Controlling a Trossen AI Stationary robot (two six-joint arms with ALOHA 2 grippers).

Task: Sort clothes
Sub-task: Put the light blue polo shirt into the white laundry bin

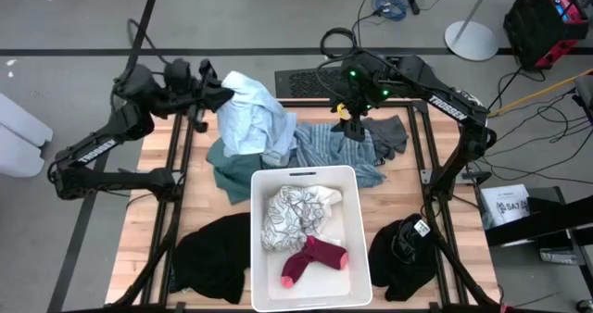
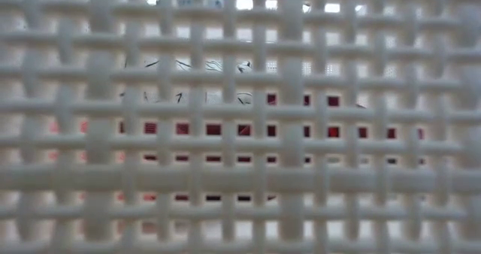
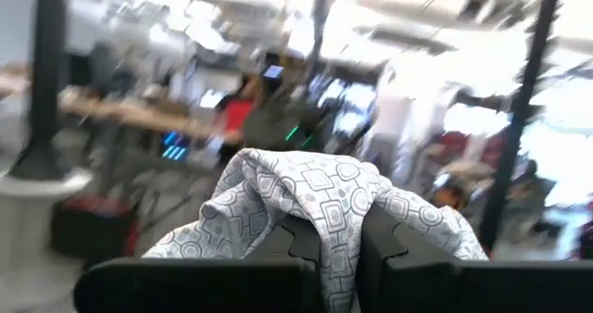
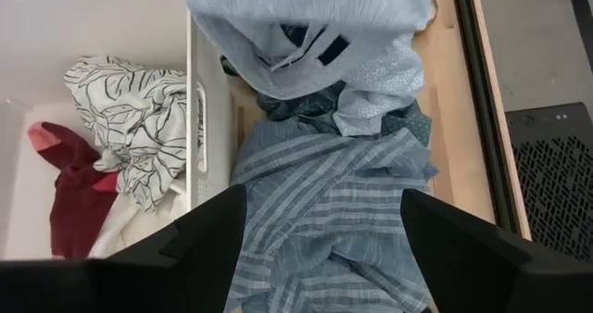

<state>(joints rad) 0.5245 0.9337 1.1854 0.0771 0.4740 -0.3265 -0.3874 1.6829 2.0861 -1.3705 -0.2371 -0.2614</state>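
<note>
My left gripper (image 1: 220,95) is at the table's far left, raised and shut on a light blue patterned garment (image 1: 255,118). This garment drapes down onto a teal garment (image 1: 230,169). Beside them lies a blue-white striped garment (image 4: 324,183), with my right gripper (image 1: 355,120) open above it and touching nothing. A dark grey garment (image 1: 394,132) lies to the right of the striped one. The white bin (image 1: 357,248) holds a white patterned cloth (image 1: 296,216) and a magenta sock (image 1: 313,260). My left gripper pinches a bunched fold of the light blue garment (image 3: 338,206) between its two fingers (image 3: 408,248). The cloth bulges up over the fingertips. The fingers point roughly level, toward the table's right side. The garment hangs slack below the hold, its lower part (image 1: 278,146) lying on the pile.
Black garments lie at the near left (image 1: 215,257) and near right (image 1: 405,255) of the table. The bin's woven wall (image 2: 240,134) fills the low view. Dark frame rails (image 1: 176,179) run along both sides of the table.
</note>
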